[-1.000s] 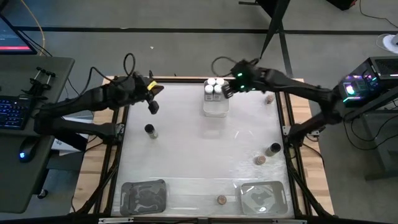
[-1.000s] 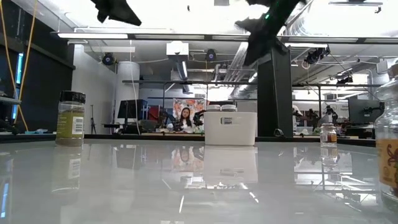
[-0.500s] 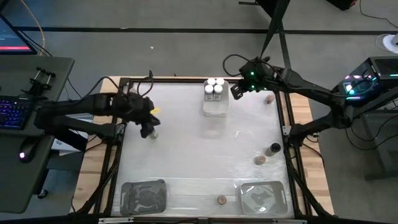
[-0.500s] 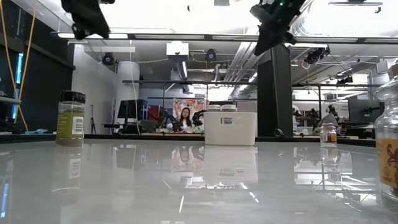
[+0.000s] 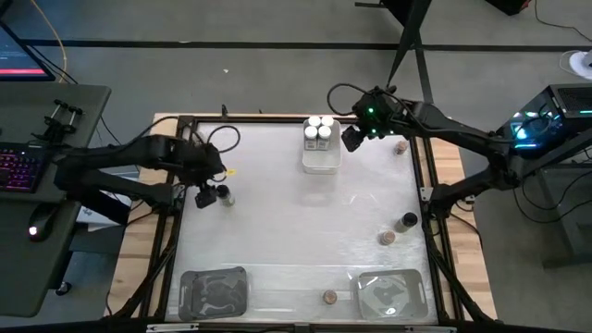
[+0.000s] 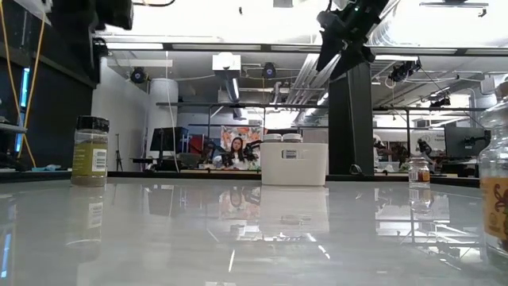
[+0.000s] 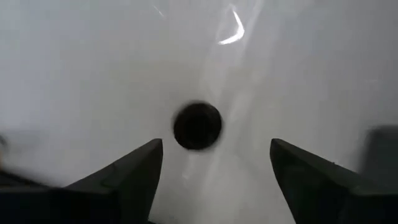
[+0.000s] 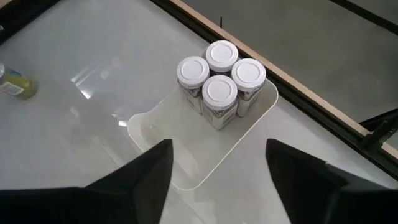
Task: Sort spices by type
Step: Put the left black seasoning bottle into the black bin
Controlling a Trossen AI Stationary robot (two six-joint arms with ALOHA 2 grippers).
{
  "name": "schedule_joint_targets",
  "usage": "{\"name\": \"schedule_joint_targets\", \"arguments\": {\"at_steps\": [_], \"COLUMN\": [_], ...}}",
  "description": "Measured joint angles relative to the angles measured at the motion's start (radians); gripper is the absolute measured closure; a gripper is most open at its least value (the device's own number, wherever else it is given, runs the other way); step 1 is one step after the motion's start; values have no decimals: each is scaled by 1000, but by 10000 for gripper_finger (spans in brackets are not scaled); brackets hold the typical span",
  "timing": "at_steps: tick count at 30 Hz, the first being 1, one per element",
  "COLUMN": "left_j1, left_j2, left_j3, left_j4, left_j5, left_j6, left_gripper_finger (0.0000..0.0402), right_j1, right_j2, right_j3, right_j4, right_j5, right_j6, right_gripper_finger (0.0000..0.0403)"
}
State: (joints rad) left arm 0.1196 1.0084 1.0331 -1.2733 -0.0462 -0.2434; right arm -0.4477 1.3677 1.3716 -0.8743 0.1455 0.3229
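Left gripper (image 7: 214, 165), fingers apart, hovers above a black-topped jar (image 7: 197, 125) left of the white tray (image 5: 320, 159); right gripper (image 8: 216, 168), apart, above that tray; a seemingly off-centre descent could topple the jar

A glossy white table (image 5: 287, 222) is sitting inside a wooden frame. Lying on it: a white tray (image 5: 320, 155) holding four white-topped jars (image 5: 319, 129) near the far edge, a black-topped jar (image 5: 223, 194) at the left, three more jars (image 5: 398, 227) at the right, one (image 5: 328, 297) between two clear trays (image 5: 214, 291) at the near edge.
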Motion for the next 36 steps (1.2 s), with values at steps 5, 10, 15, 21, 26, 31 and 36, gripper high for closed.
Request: {"name": "schedule_joint_targets", "arguments": {"at_steps": [5, 10, 15, 21, 26, 31, 36], "left_j1": [10, 27, 27, 27, 27, 26, 7], "left_j2": [0, 0, 1, 4, 41, 93, 151], "left_j3": [-99, -186, -227, -291, -297, -297, -291], "left_j4": [112, 178, 224, 299, 303, 303, 298], "left_j5": [-37, 13, 12, 59, 26, 37, 17], "left_j6": [108, 117, 167, 178, 167, 170, 163], "left_gripper_finger": [110, 110, 110, 110, 110, 110, 142], "right_j1": [2, 3, 3, 3, 3, 3, 3], "right_j2": [31, 64, 90, 108, 108, 108, 108], "right_j3": [0, 0, 0, 0, 0, 0, 0], "right_j4": [4, 4, 3, 3, 3, 3, 3], "right_j5": [-1, -8, -27, -45, -45, -45, -45], "right_j6": [-2, -16, -36, -37, -36, -36, -27], "right_gripper_finger": [128, 127, 127, 127, 127, 127, 127]}}
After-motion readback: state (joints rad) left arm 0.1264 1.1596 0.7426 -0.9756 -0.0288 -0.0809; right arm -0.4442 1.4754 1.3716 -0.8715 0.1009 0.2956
